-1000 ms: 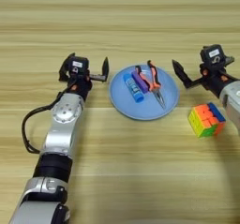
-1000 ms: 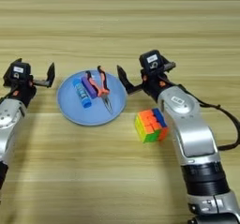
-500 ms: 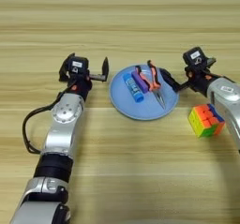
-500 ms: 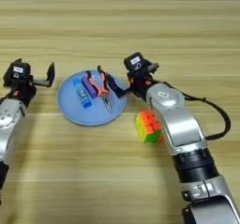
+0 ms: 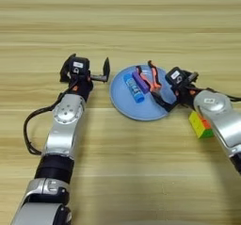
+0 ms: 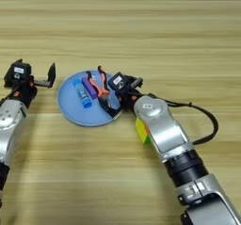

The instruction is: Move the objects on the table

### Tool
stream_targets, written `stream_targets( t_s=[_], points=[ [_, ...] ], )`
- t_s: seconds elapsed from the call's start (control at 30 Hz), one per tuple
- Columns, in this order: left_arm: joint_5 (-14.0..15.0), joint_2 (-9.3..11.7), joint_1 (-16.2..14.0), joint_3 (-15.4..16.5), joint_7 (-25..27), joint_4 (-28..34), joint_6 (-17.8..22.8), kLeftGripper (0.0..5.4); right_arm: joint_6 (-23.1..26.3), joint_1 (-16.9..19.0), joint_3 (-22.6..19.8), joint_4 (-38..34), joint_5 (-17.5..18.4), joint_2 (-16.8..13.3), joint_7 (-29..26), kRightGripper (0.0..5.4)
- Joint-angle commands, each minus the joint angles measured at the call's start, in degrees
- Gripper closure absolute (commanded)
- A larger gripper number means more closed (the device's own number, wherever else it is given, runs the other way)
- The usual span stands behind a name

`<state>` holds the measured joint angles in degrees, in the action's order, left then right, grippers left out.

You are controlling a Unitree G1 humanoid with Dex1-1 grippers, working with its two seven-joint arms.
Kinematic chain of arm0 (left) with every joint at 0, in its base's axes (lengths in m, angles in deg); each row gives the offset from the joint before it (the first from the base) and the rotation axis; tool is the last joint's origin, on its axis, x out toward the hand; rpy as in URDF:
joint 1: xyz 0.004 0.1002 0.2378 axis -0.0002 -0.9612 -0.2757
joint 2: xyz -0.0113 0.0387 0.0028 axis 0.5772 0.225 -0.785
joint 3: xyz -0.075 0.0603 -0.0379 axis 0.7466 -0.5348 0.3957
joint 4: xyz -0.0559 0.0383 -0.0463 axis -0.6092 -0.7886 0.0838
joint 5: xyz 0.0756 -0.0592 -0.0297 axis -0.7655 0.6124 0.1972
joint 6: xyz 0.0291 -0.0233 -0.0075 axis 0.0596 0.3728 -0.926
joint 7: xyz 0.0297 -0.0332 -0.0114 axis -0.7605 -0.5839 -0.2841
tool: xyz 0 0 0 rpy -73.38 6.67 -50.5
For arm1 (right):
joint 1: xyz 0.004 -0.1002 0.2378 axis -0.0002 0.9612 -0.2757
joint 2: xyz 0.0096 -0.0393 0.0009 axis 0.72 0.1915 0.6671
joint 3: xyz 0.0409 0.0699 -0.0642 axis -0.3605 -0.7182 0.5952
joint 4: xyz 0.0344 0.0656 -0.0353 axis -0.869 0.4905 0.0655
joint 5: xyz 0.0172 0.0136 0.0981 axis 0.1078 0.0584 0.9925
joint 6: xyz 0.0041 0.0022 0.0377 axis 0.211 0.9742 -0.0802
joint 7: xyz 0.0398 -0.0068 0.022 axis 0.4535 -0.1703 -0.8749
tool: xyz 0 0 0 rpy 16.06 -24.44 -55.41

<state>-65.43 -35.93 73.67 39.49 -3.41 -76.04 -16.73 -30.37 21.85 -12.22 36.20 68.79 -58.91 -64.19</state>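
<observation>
Nearest the robot, the multicoloured puzzle cube lies on the table just beside the right forearm and close to the plate's right edge; in the right eye view the arm covers part of it. Beyond it, the right gripper sits over the right rim of the round light-blue plate, its two black fingers spread wide and holding nothing, just beside the orange-handled pliers. On the plate, the pliers lie to the right, the short purple bar in the middle and the blue-and-white glue stick to the left, all three close together and roughly parallel. The left gripper is parked just left of the plate, fingers wide apart and empty. Risk: the lower finger of the right gripper appears to rest on or very near the plate rim, so closing or pushing from here could tip or slide the plate and scatter its contents. The packed items leave little finger clearance; a grasp on the pliers could catch the purple bar. The right forearm could also nudge the cube. Whether the fingertip touches the plate cannot be determined, and the pliers' jaws are partly hidden by the gripper.
</observation>
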Motion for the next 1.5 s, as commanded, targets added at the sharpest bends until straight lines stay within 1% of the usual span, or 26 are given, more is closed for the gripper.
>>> stream_targets(
  t_s=[0.03,0.27,0.4,0.77,1.13,1.33,1.4,1.5],
  points=[
    [0.02,0.03,-0.44,-0.13,-0.32,0.67,0.84,0.03,-0.94,-0.53,1.13,1.57,-1.10,-0.02,-1.33,0.00],
    [-0.01,0.10,-0.56,-0.16,-0.27,1.05,1.11,0.03,-1.93,-1.11,1.04,4.14,-1.40,0.70,-1.83,0.00],
    [-0.05,0.12,-0.60,-0.15,-0.33,1.15,1.31,0.03,-2.32,-1.35,1.17,5.22,-0.67,1.32,-3.04,0.00],
    [-0.15,0.04,-0.92,-0.19,-0.63,1.49,1.54,0.03,-3.65,-2.45,0.54,9.44,-0.59,2.55,-4.43,0.00],
    [-0.12,0.07,-1.15,-0.14,-0.82,1.85,1.60,0.03,-2.80,-3.03,-0.37,12.67,-0.23,3.33,-5.88,0.00],
    [-0.03,0.15,-1.18,0.01,-0.92,1.86,1.49,0.00,-1.95,-3.46,-0.75,13.95,0.66,3.65,-7.25,0.56],
    [-0.02,0.16,-1.14,0.02,-0.93,1.83,1.46,0.00,-1.94,-3.69,-0.95,14.64,0.82,3.76,-7.56,0.87],
    [0.00,0.19,-1.19,0.08,-0.97,1.98,1.49,0.00,-2.02,-3.89,-1.06,15.21,0.77,3.77,-7.47,1.17]
  ],
)
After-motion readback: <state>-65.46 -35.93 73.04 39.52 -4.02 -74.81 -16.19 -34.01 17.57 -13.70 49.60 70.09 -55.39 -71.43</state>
